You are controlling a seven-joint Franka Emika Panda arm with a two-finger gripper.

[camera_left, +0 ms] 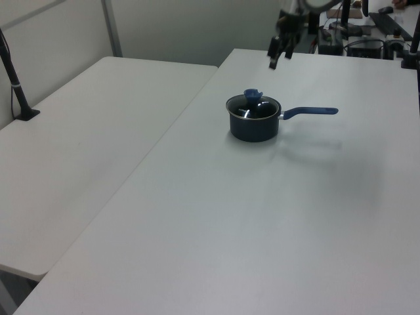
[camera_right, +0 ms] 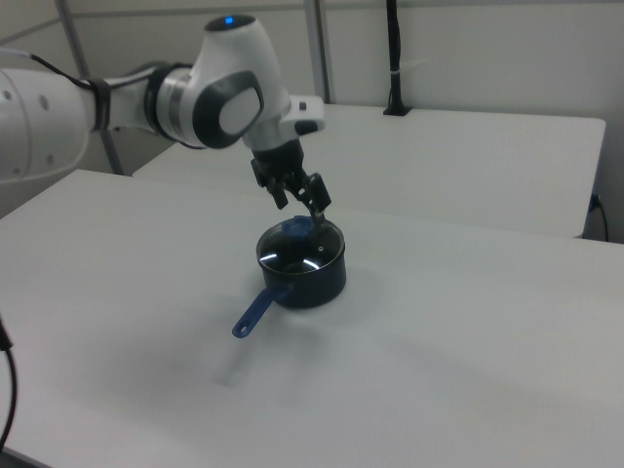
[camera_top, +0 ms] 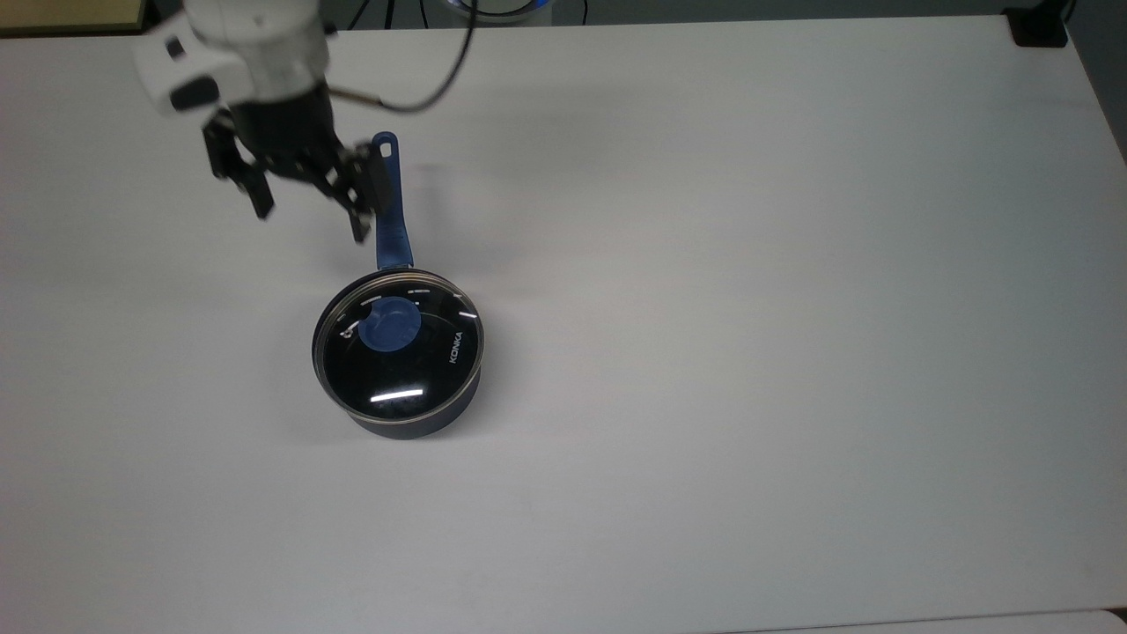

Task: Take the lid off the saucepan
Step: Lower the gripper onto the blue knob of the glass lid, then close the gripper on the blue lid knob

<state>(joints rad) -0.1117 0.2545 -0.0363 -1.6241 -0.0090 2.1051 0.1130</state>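
The dark saucepan stands on the white table with its blue handle pointing toward the top view's upper edge. The glass lid with its blue knob rests on the pan. My gripper hangs open in the air with nothing between its fingers. In the top view it overlaps the left side of the handle. In the right view the gripper hovers just above the knob and pan. In the left view the gripper is above and behind the lidded pan.
The pan sits on a wide white table. A second white table adjoins it on the left view's left, with a black pole clamped to it. A black clamp sits at the top view's upper right corner.
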